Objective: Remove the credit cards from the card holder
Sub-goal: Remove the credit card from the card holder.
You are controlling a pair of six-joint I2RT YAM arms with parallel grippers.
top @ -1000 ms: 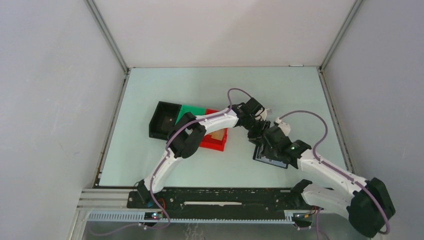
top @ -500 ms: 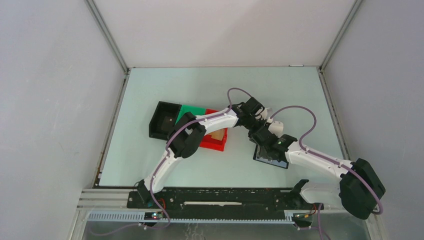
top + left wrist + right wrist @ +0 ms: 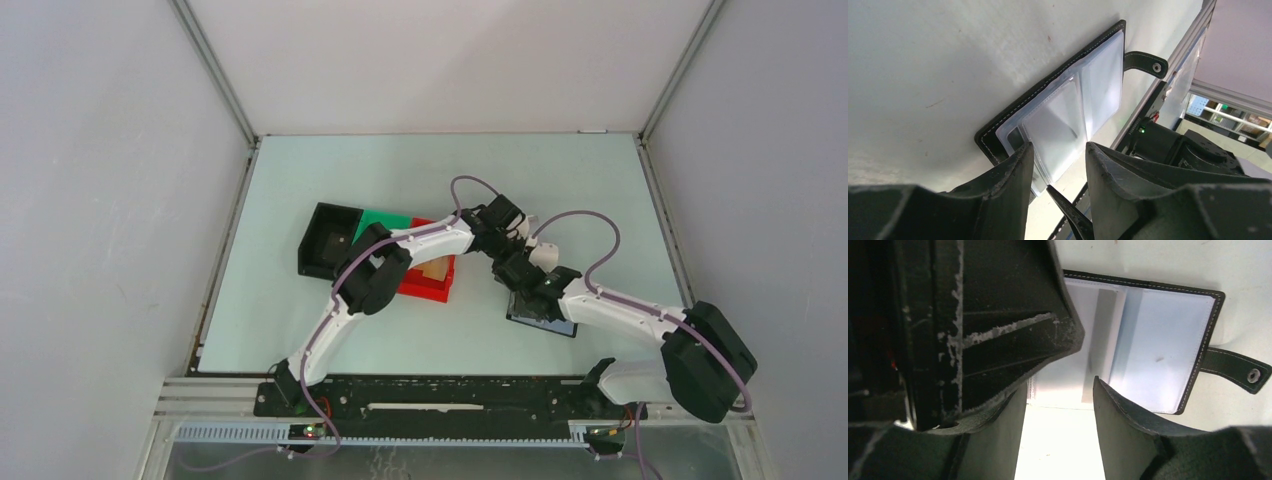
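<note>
The card holder (image 3: 556, 327) lies open and flat on the table right of centre, a black wallet with white stitching and a snap strap (image 3: 1243, 371). Its pale, frosted clear sleeves look empty, and they also show in the left wrist view (image 3: 1100, 75). My left gripper (image 3: 512, 262) hangs open just above the holder's far end (image 3: 998, 145), holding nothing. My right gripper (image 3: 528, 292) is open over the holder's left half. A bright pale surface fills the gap between its fingers (image 3: 1128, 430); I cannot tell whether it is sleeve or table.
A black bin (image 3: 326, 240), a green bin (image 3: 385, 221) and a red bin (image 3: 428, 284) stand in a row left of the holder, under the left arm. The two grippers are close together, almost touching. A metal rail (image 3: 440, 395) runs along the near edge.
My right arm has swung left and its gripper has turned and come down a little over the holder. The left arm has hardly moved.
</note>
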